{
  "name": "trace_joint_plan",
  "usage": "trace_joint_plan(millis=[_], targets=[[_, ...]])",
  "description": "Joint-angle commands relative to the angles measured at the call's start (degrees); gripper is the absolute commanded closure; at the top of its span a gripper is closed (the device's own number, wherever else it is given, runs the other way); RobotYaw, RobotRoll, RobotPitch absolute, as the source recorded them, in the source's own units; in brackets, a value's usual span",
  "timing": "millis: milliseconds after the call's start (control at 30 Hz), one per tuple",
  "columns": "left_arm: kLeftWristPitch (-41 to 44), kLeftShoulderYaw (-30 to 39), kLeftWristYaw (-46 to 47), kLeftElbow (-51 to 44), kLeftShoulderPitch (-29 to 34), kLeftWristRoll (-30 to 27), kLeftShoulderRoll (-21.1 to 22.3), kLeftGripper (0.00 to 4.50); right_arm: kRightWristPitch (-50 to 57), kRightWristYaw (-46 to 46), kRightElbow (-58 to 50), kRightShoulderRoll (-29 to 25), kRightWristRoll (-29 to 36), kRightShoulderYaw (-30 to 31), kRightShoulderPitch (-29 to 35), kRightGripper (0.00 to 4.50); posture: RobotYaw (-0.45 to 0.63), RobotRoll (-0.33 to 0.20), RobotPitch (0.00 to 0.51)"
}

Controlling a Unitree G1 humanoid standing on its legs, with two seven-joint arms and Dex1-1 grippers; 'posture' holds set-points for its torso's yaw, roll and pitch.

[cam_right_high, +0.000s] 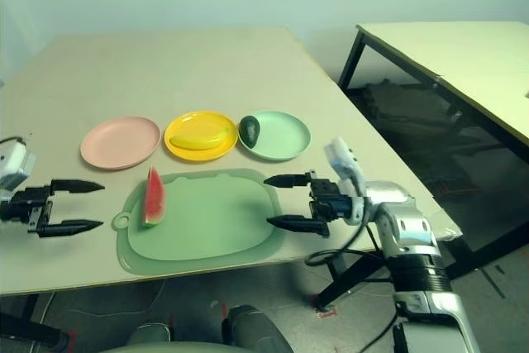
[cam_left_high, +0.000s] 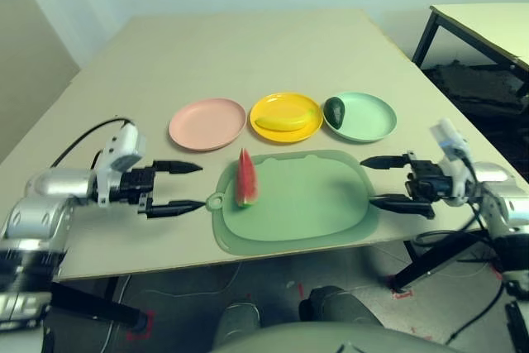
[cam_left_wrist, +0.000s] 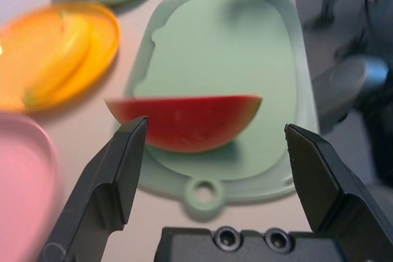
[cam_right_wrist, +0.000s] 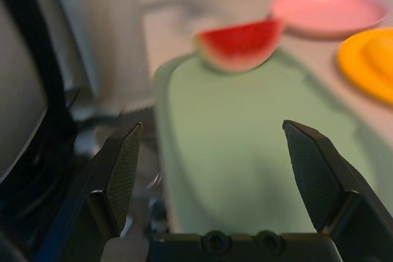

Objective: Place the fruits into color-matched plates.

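Observation:
A red watermelon wedge with green rind stands on the left part of the green cutting mat. The yellow banana lies in the yellow plate. The dark green avocado rests at the left rim of the mint green plate. The pale pink plate holds nothing. My left gripper is open just left of the mat, its fingers pointing at the wedge. At the mat's right edge my right gripper is open with nothing between its fingers.
The three plates stand in a row behind the mat, with bare table beyond them. A second table with black legs stands at the far right. The table's front edge runs just below the mat.

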Motion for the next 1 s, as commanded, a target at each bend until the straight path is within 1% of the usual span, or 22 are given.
trace_joint_plan(millis=[33,100,200,267,367,467,567,700,800,1000], targets=[[-10.27,-7.26,-1.75,3.98,-6.92,2.13,2.16,0.00,-3.46,0.11,0.58,1.28,1.66,2.11,-2.34,0.04,-0.13,0.000,0.005],[-14.77,-11.03,-1.75,6.21,-10.58,1.92,2.95,0.00,-4.94,0.11,2.92,2.69,0.75,1.80,-4.12,0.04,-0.13,0.000,0.004],[-24.01,-18.14,-1.75,10.47,-16.48,3.17,3.95,0.00,-7.58,-0.69,7.33,5.23,-1.27,1.03,-6.58,0.04,-0.13,0.000,0.002],[-28.55,-22.21,-1.75,12.95,-19.64,3.21,4.12,0.00,-8.39,-1.17,8.92,6.15,-1.81,0.94,-7.36,0.04,-0.14,0.000,0.002],[-35.16,-30.29,-1.75,16.40,-24.86,4.15,3.55,0.00,-10.62,-0.82,10.33,6.78,-3.27,1.74,-7.20,0.04,-0.14,0.000,0.000],[-39.44,-38.26,-1.75,19.33,-28.96,4.47,2.88,0.00,-12.31,-0.64,10.88,7.53,-4.45,2.10,-7.27,0.04,-0.15,0.000,0.000],[-42.18,-44.31,-1.75,21.62,-32.46,3.95,1.75,0.00,-11.78,-1.29,9.63,8.32,-4.41,1.93,-6.65,0.04,-0.16,0.000,0.000],[-44.96,-49.86,-1.75,25.91,-35.93,3.84,-0.38,0.00,-11.10,-2.06,8.14,8.84,-4.57,2.01,-5.39,0.04,-0.18,0.000,0.000],[-45.60,-52.79,-1.75,28.69,-36.68,4.39,-2.01,0.00,-10.87,-2.84,7.33,9.13,-4.56,1.97,-4.73,0.04,-0.20,0.000,0.000],[-47.93,-54.22,-1.75,34.14,-36.72,6.57,-4.85,0.00,-9.35,-3.87,5.40,9.08,-4.16,1.69,-4.00,0.04,-0.21,0.000,0.000]])
